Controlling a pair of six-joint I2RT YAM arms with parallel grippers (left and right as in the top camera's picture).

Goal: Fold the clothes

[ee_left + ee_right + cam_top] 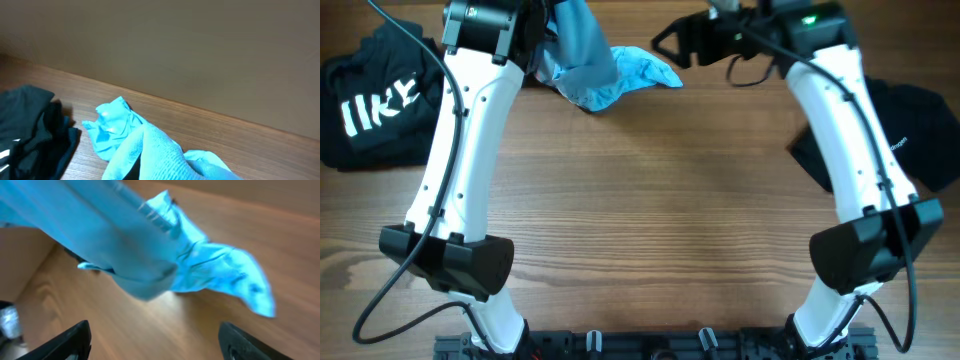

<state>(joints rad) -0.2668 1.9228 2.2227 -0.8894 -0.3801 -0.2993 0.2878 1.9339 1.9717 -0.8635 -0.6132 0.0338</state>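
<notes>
Left gripper (542, 42) is at the far edge of the wooden desk (650, 200), pressed together on a bunched part of the light sky-blue cotton T-shirt (588, 62). Its fingers are buried in the cloth and do not show in the left wrist view, where a thick fold of the shirt (150, 155) rises from the bottom edge. From that grip the shirt hangs down in a loose bundle. Its lower part rests on the desk, and one crumpled end trails sideways towards the other arm.

Right gripper (662, 48) is just beside that trailing end, spread wide with nothing between its fingers. In the right wrist view the two dark fingers (75, 340) stand far apart at the bottom corners over bare wood (150, 325). The shirt (140, 245) hangs ahead of them, clear of both. Its draped body fills the upper left, and a pointed, wrinkled end lies on the desk to the right. This view is slightly blurred.

Further out, a black garment with white block lettering (380, 100) lies heaped at the left edge of the desk, and it also shows as dark folds in the left wrist view (30, 125). A second black garment with small pale print (910, 130) lies at the right edge, partly under the right arm. A plain beige wall (175, 45) stands behind the desk.
</notes>
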